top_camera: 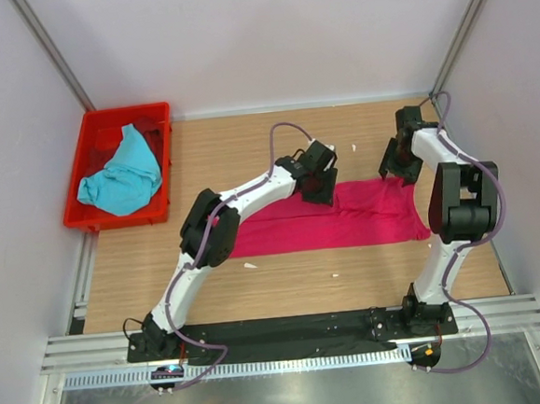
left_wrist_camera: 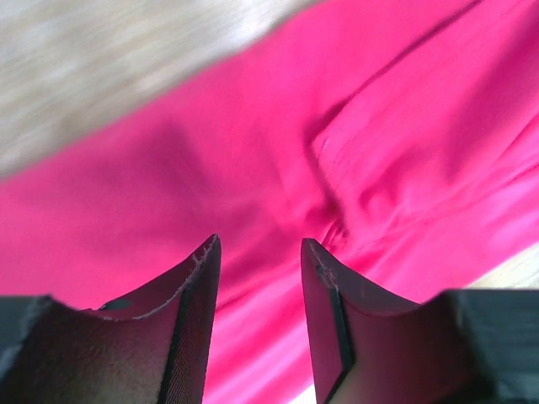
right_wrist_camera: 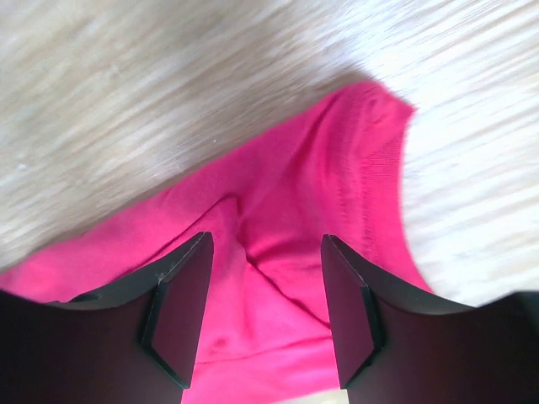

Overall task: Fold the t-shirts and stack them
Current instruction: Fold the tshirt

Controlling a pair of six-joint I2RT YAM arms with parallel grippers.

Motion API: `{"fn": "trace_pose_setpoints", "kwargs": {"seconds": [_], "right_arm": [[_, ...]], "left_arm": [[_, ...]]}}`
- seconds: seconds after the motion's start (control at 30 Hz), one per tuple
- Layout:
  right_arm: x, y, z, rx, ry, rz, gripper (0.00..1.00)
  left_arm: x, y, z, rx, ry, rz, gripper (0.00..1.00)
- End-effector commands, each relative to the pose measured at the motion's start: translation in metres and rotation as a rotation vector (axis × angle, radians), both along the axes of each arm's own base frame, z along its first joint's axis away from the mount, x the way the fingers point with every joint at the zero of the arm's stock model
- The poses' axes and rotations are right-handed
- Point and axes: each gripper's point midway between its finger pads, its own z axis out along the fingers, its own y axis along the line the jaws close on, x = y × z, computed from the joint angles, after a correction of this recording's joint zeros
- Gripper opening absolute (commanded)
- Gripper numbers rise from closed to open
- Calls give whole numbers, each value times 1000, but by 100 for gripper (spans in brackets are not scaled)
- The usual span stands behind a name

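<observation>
The magenta-pink t-shirt (top_camera: pixel 346 217) lies flat on the wooden table as a long folded strip. My left gripper (top_camera: pixel 318 187) is open just above the shirt's far edge near its middle; the left wrist view shows the pink cloth (left_wrist_camera: pixel 278 160) between and beyond its fingers. My right gripper (top_camera: pixel 399 166) is open over the shirt's far right corner; the right wrist view shows that corner (right_wrist_camera: pixel 337 185) under the fingers. The turquoise-blue t-shirt (top_camera: pixel 121 176) lies crumpled in the red crate (top_camera: pixel 85 149). Neither gripper holds anything.
The red crate stands at the table's far left corner. White walls close in the back and both sides. Small white scraps (top_camera: pixel 250 265) lie on the wood in front of the pink shirt. The arm bases sit on a black rail (top_camera: pixel 290 331) at the near edge.
</observation>
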Motion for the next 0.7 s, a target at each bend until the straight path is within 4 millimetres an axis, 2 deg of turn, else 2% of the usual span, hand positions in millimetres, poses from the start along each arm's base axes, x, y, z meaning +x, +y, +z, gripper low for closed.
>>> {"fn": "trace_pose_setpoints", "kwargs": {"seconds": [0.0,0.1,0.13,0.2,0.23,0.27,0.3,0.33,0.37,0.4,0.43,0.47,0.6,0.63,0.67], "right_arm": [[1,-15,53,-83,-50,-49,60],[-16,-10,64,-87,-34,-52,60],[-23,-5,59,-67,-25,-61,57],[-27,7,55,-16,-33,-55,51],[-31,14,46,13,-21,-65,44],[-31,21,43,27,-18,-57,41],[-31,25,36,41,-14,-59,40],[-31,29,33,65,-15,-65,38],[-31,31,30,79,-17,-86,34],[-30,32,27,85,-21,-89,30],[-30,33,22,87,-23,-93,21],[-31,33,18,91,-18,-101,18],[-41,32,-5,85,34,-117,10],[-48,28,-12,71,55,-128,8],[-51,28,-14,69,56,-133,8]], "left_arm": [[1,1,71,-106,-101,-18,45],[-5,-12,88,-200,-108,-64,45],[-3,-18,93,-232,-117,-71,45],[-8,-31,87,-277,-83,-111,46],[-9,-39,86,-308,-69,-129,45],[-12,-48,89,-347,-44,-156,45],[-14,-54,75,-360,-11,-166,45],[-14,-60,71,-383,9,-164,45],[-15,-68,74,-406,20,-182,44],[-13,-70,54,-389,46,-177,44],[-12,-71,49,-384,56,-170,44],[-10,-73,46,-383,58,-169,44],[-2,-58,9,-282,98,-91,42],[-1,-47,-12,-231,140,-59,41],[0,-42,-19,-216,161,-40,41]]}}
